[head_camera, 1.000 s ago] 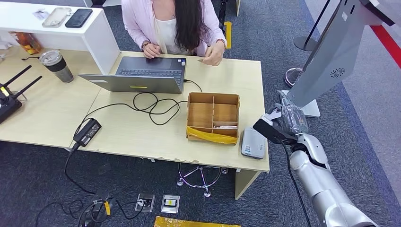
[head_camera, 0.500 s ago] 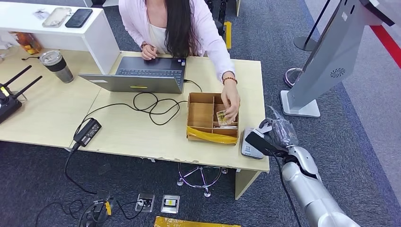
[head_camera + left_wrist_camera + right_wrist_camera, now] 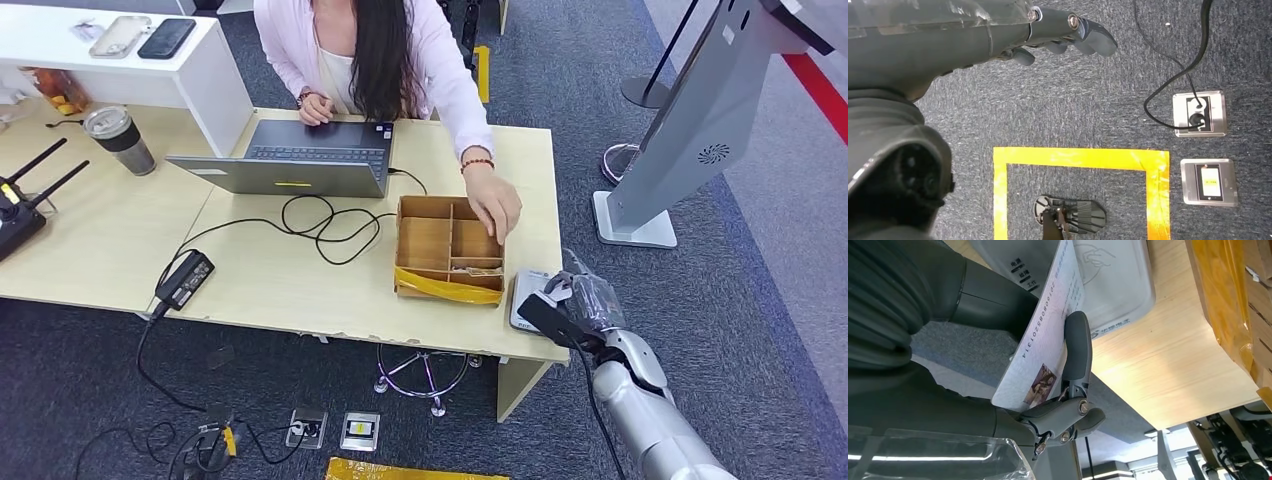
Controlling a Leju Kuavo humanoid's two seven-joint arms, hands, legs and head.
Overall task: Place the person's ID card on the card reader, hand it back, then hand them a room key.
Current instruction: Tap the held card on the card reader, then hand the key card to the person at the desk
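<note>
- Grey right hand [image 3: 572,300] sits at the desk's edge, over the white card reader [image 3: 530,296]; a person's hand [image 3: 497,212] reaches into the cardboard box [image 3: 450,250].
- Left hand [image 3: 998,35] hangs over dark carpet, fingers open and extended, holding nothing.
- Glossy ID card [image 3: 1040,340] is pinched between thumb and fingers [image 3: 1077,347], just above the smooth reader.

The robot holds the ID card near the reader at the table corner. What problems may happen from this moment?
1. The ID card is pinched only along its edge by the right hand, so it may slip when pressed flat on the card reader.
2. The reader sits at the table corner; a push might slide it off.
3. The person's hand rests in the cardboard box beside the reader, so contact is possible.
</note>
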